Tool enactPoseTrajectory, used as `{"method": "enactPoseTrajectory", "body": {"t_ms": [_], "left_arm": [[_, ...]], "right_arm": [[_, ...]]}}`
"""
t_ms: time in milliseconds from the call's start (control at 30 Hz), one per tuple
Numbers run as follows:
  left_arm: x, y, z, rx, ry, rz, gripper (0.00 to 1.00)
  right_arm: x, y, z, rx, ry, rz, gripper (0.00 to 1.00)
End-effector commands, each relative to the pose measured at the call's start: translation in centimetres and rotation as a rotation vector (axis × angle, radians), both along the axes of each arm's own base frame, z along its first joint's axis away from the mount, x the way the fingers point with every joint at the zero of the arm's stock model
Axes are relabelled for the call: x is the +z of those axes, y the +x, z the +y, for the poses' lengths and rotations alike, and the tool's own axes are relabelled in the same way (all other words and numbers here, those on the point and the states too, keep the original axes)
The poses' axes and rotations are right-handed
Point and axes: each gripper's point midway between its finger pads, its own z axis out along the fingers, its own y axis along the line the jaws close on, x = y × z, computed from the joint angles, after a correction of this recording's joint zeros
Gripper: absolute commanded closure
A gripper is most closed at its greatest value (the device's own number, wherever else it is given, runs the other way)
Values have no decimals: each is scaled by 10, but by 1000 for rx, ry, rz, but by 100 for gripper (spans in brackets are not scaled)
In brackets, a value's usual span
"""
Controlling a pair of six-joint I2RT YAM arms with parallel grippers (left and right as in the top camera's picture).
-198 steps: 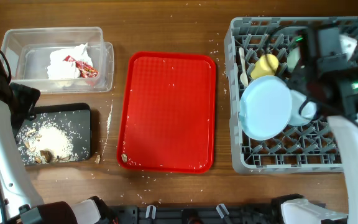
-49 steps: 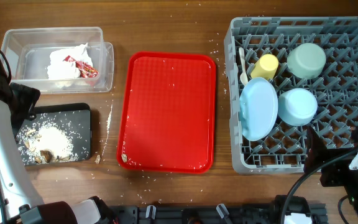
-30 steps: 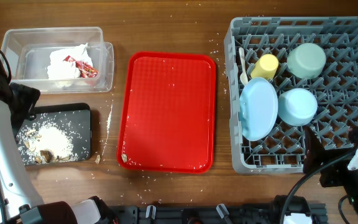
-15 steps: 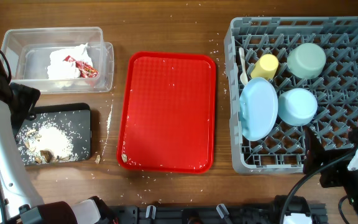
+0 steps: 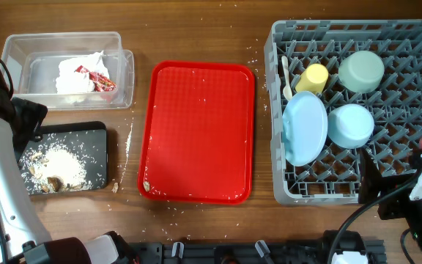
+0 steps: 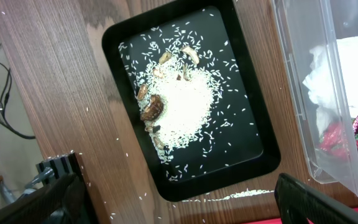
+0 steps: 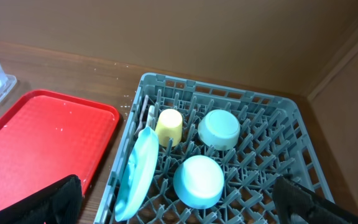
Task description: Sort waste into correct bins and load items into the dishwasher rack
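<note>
plate (image 5: 304, 128) on edge in rack (image 5: 278, 110), long axis front-to-back | green bowl (image 5: 361, 71), blue bowl (image 5: 350, 125) mouth-down beside it | wrapper (image 5: 97, 79) in tub (image 5: 20, 51), print unreadable | left gripper (image 6: 185, 204), right gripper (image 7: 179, 204) both spread wide, empty

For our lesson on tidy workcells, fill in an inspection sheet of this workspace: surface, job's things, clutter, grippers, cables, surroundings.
Surface: wooden table, stray white grains beside the black tray.
Job's things: crumpled napkin and red wrapper in the clear tub; food scraps and rice in the black tray; yellow cup, pale green bowl, light blue bowl, light blue plate on edge and a white utensil in the dishwasher rack.
Clutter: red serving tray, crumbs on it.
Grippers: left gripper open above the black tray; right gripper open, looking over the rack; neither holds anything.
Cables: black cable by the rack's near corner; more beyond the table's edge in the left wrist view.
Surroundings: brown wall behind the table.
</note>
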Motion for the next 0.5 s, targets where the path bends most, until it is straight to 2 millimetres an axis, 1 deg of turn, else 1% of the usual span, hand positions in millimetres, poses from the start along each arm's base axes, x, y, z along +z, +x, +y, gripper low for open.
{"method": "enactPoseTrajectory", "body": {"t_ms": [0, 267, 467], "left_arm": [[1, 0, 2, 4, 4, -3, 0], [1, 0, 1, 3, 4, -3, 0], [1, 0, 2, 4, 4, -3, 0]], "right_arm": [[5, -4, 1, 13, -22, -25, 0], [4, -4, -1, 3, -29, -23, 0], [4, -4, 1, 17, -31, -23, 0]]}}
